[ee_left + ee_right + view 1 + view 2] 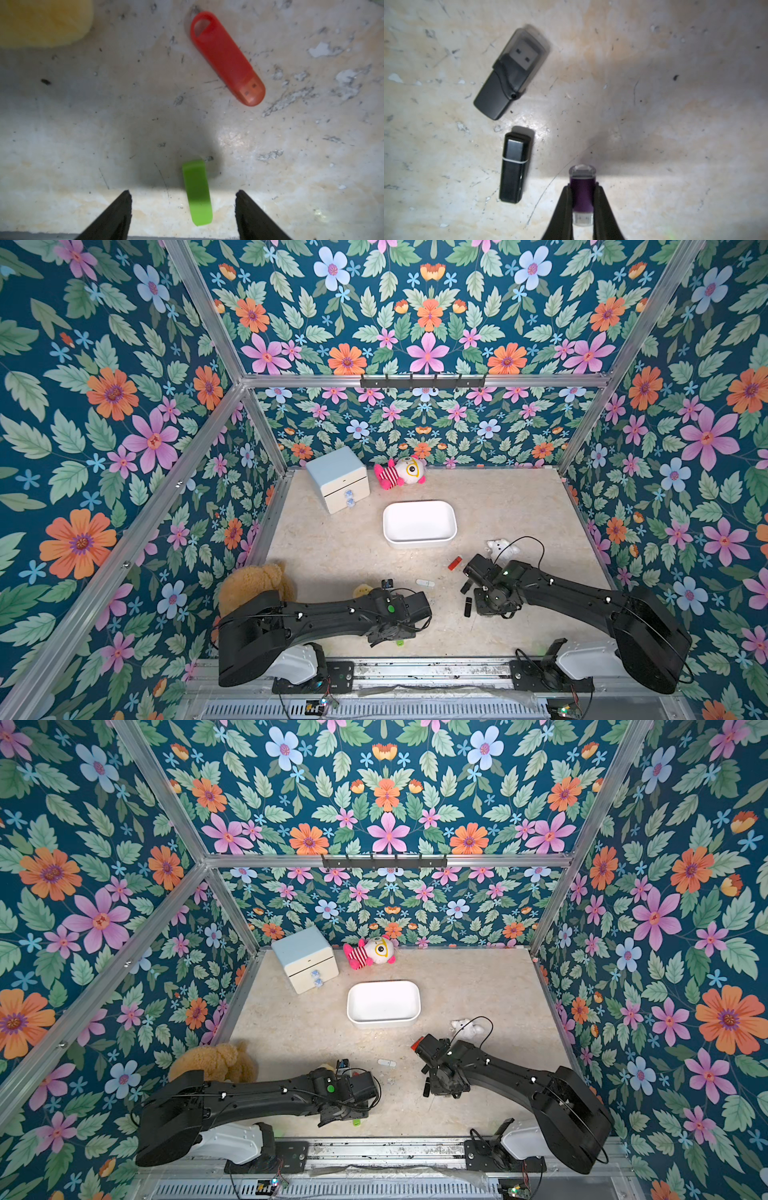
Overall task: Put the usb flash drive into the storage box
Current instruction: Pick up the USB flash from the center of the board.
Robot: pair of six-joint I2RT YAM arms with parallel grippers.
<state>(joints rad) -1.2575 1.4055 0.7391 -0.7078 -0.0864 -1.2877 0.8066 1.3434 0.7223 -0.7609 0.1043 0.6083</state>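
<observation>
Right end effector (583, 188) — tight on drive (582, 197)

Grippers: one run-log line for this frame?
left gripper open, astride green flash drive | right gripper shut on purple flash drive | storage box empty

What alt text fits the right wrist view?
The right pincer is shut on a purple flash drive with a clear cap, over a scuffed beige marbled table. Beside it, apart from each other, lie a capped black drive with a pale band and a black drive with a clear cap showing its metal plug.
</observation>
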